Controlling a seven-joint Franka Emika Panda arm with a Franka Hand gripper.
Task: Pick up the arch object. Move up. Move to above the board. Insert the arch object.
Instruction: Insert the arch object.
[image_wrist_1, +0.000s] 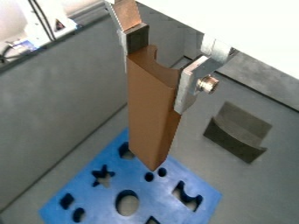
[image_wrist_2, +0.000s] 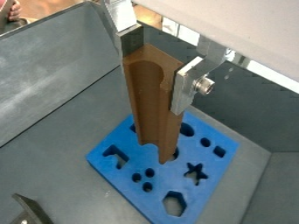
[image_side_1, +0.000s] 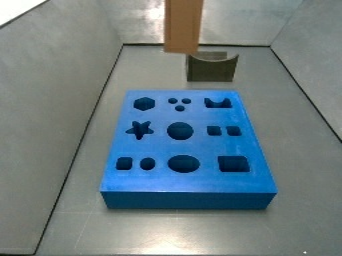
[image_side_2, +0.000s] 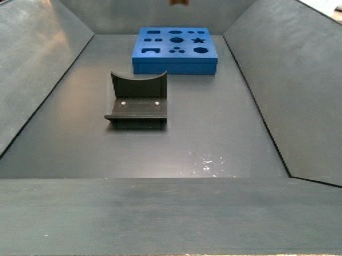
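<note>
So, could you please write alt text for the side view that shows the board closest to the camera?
A bright-blue board with dark shaped cut-outs lies on a grey floor. Behind it sits the small dark arch object, untouched. An orange-brown bar hangs from above; the gripper holding it is out of frame.

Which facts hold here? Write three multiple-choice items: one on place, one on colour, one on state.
1. Where is the gripper?
A. over the board
B. low over bare floor
C. outside the bin

2. What colour is the board?
A. red
B. green
C. blue

3. How is the gripper?
A. open, empty
B. shut on the brown bar
C. shut, empty

Answers:
1 A: in both wrist views the gripper looks down on the board, straight below it.
2 C: every view shows the board as bright blue.
3 B: in a wrist view the brown bar is pinched between the two silver fingers.
</note>
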